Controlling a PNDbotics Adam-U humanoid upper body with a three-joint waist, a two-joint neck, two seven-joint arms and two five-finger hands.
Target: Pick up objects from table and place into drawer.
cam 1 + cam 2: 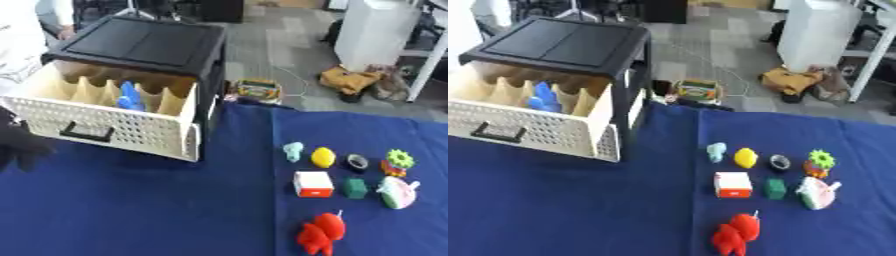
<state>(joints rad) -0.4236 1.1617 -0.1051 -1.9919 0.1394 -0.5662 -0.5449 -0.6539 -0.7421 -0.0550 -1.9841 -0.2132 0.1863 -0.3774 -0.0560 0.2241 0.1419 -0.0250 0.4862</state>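
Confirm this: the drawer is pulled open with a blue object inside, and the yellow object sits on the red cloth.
Not quite. The cloth is blue, not red. The drawer is open with the blue object inside; the yellow object sits on the cloth, per the left eye view.

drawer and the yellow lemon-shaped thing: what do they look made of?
Drawer: looks like rigid cream plastic; its front is a regular perforated grid with a black handle, matte.
Yellow lemon-shaped thing: probably moulded plastic or rubber; uniform bright colour, smooth, faint sheen. Too blurred to settle which.
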